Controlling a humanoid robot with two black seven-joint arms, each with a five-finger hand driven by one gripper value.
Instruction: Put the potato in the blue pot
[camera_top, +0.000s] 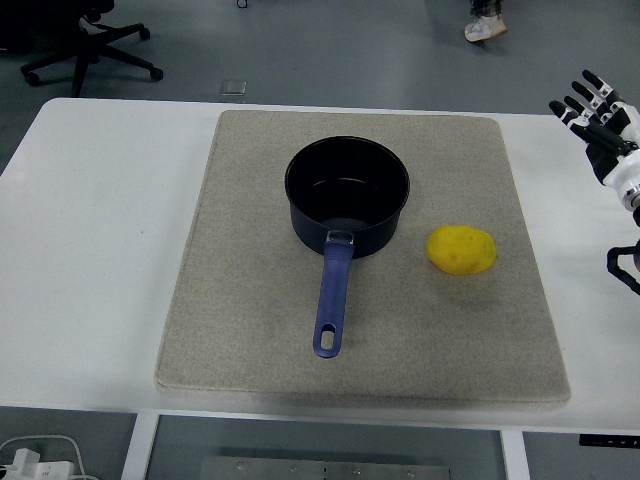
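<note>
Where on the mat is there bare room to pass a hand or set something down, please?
Free: the mat left of the blue pot, and the strip between its handle and the potato. Tightest: between pot and potato.

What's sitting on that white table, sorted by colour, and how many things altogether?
Blue: 1, the pot with its long handle
Yellow: 1, the potato
Beige-grey: 1, the mat under both
Total: 3
The right robot hand is over the table's far right edge, fingers spread, holding nothing.
</note>
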